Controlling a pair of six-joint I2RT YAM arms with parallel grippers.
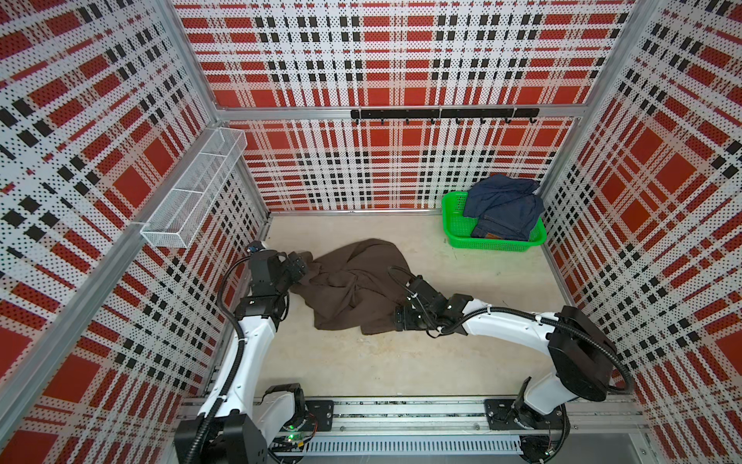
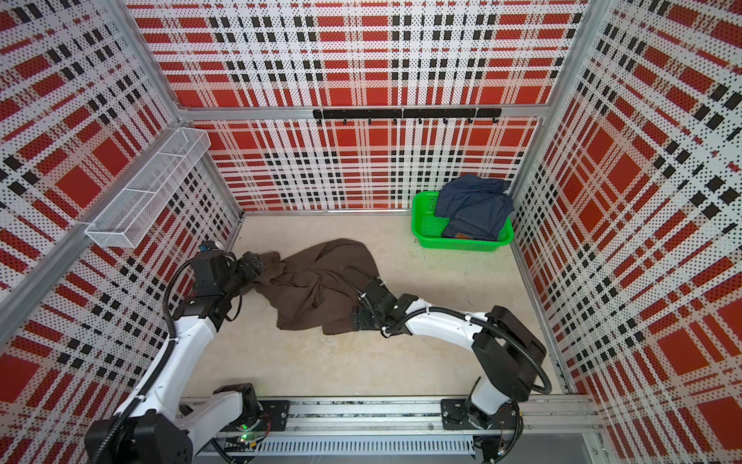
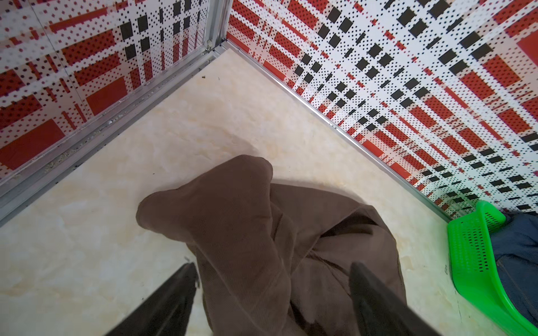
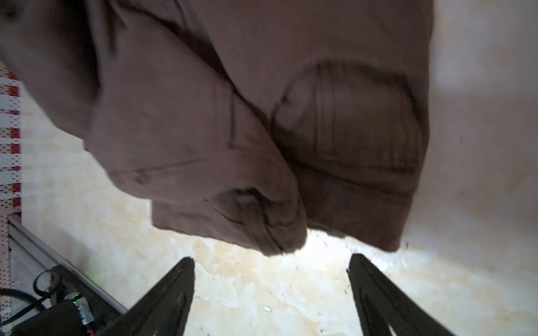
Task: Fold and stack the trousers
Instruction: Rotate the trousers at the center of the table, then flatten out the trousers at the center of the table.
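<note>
Jaws' wide gaps clear only in wrist views; trousers (image 1: 349,287) crumpled

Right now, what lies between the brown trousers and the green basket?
Nothing: only bare pale tabletop separates the trousers from the green basket, as both top views show.

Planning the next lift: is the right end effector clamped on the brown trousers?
No, the right end effector stands open over the table, with the trousers lying beyond its tips.
</note>
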